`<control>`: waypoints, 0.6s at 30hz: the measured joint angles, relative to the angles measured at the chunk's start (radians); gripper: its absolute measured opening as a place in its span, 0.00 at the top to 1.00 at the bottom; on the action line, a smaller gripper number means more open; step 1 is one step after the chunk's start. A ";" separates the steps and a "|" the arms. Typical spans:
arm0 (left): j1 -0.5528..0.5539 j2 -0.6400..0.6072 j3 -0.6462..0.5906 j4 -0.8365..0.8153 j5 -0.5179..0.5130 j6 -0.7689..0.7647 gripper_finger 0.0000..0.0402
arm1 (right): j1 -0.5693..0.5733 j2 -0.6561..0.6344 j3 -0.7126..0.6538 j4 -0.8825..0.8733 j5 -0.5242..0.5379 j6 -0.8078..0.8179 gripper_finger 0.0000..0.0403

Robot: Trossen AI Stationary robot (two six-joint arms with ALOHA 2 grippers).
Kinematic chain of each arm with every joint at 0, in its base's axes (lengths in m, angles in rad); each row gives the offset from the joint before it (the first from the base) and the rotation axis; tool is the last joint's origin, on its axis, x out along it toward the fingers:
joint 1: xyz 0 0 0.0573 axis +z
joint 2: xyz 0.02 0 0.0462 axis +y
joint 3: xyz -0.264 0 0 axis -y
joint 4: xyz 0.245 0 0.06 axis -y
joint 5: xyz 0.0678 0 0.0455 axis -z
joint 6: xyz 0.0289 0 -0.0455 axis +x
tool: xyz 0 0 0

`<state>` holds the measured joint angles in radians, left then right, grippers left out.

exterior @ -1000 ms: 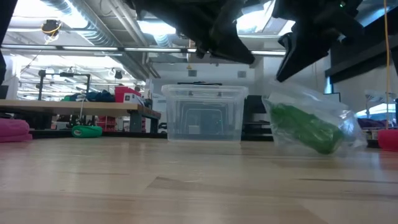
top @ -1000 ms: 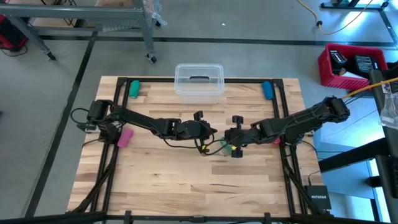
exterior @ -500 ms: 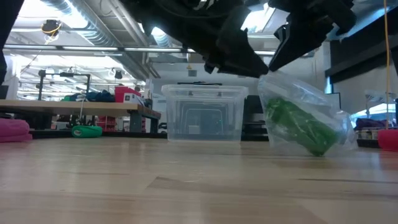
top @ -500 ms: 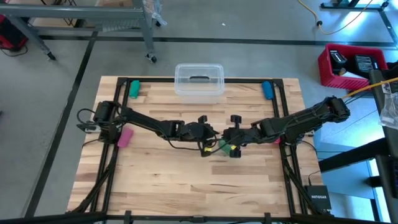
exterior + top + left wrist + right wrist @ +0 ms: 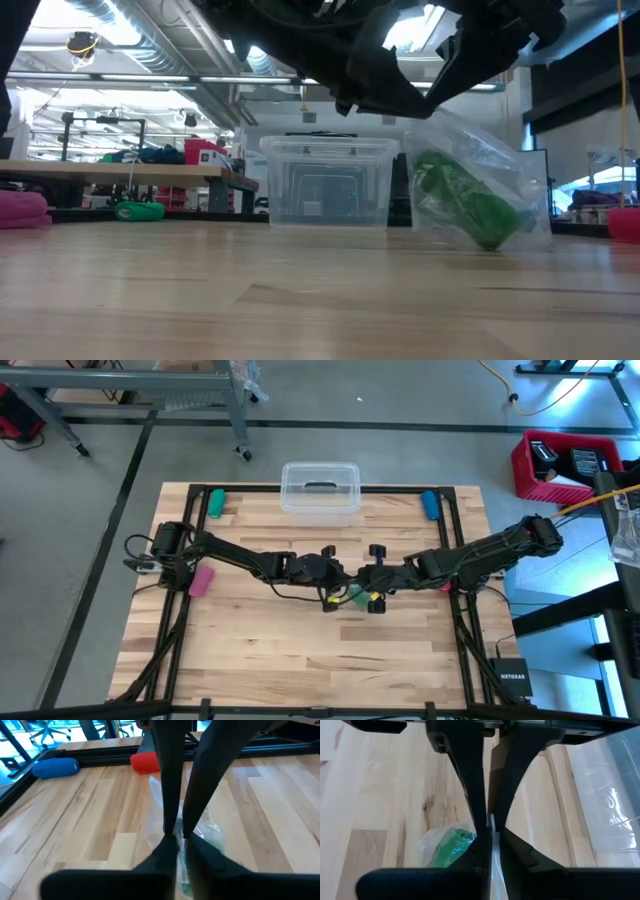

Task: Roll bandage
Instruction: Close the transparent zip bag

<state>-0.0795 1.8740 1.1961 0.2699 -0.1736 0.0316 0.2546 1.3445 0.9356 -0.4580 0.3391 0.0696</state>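
A small clear plastic bag [image 5: 480, 185] with a bright green bundle of soft fabric [image 5: 462, 200] inside it is at the table's middle [image 5: 355, 596]. No long green strip shows laid out. My left gripper [image 5: 341, 584] and my right gripper [image 5: 363, 586] meet tip to tip over the bag, both shut on its top. In the low view the two grippers come down from above onto the bag's top [image 5: 425, 112]. The green bundle also shows under the fingers in the right wrist view [image 5: 451, 847]. My left gripper pinches the bag's thin top edge [image 5: 180, 845] between its two fingers, coming slanting down from the table's left. The bag hangs below it. My right gripper pinches the same top edge [image 5: 492, 832] between its two fingers, slanting down from the table's right, facing the left gripper. The bag hangs tilted, its lower end [image 5: 490, 245] at the tabletop; whether it rests there I cannot tell.
A clear lidded box [image 5: 320, 490] stands at the far edge. A small green cylinder [image 5: 216, 502] lies far left, a blue one [image 5: 430, 505] far right, a pink roll [image 5: 201, 581] at the left, a red roll [image 5: 443, 586] by the right arm.
My left gripper has moved only a little, still close to my right gripper and the bag's top. The bag has shifted a little toward the table's left and now stands more upright than before.
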 joint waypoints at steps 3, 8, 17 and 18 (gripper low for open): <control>0.000 0.000 0.000 0.000 0.002 0.004 0.98 | 0.000 0.000 0.000 -0.004 0.000 0.000 0.93; -0.009 -0.004 0.000 0.001 -0.001 0.040 1.00 | 0.000 -0.001 0.003 -0.029 0.000 0.005 0.93; -0.012 -0.038 0.001 0.018 -0.009 0.059 1.00 | 0.000 0.000 0.000 -0.186 -0.021 0.046 0.93; -0.012 -0.042 0.001 0.014 -0.009 0.060 1.00 | 0.001 0.000 -0.001 -0.207 -0.021 0.054 0.93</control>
<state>-0.0917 1.8322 1.1969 0.2842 -0.1827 0.0912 0.2557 1.3441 0.9347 -0.6650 0.3179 0.1238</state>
